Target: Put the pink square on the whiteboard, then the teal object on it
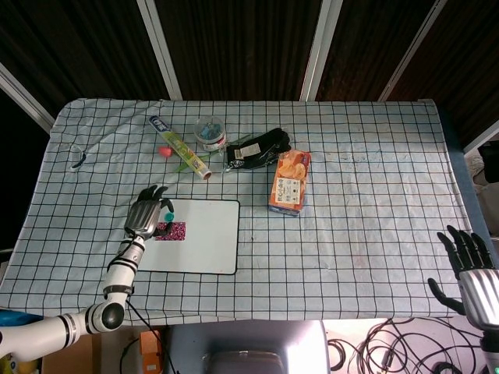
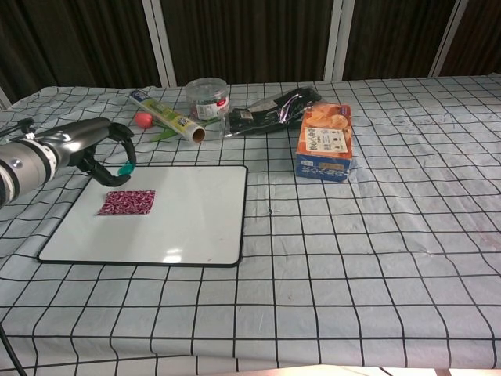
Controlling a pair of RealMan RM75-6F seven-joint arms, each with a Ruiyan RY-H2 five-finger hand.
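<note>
Now that the pink square (image 2: 126, 201) lies flat on the whiteboard (image 2: 196, 227), the teal object (image 2: 124, 168), pinched in the left hand (image 2: 100, 145) just above it, should be lowered squarely before release, while the right hand (image 1: 472, 273) is kept spread and empty, well apart.

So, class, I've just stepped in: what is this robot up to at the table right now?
The pink square already lies on the whiteboard, near its left end. The left hand holds the teal object in its fingertips, just above the board's left edge and beside the square, not yet set down on it. The right hand hangs open off the table's right side, holding nothing.
</note>
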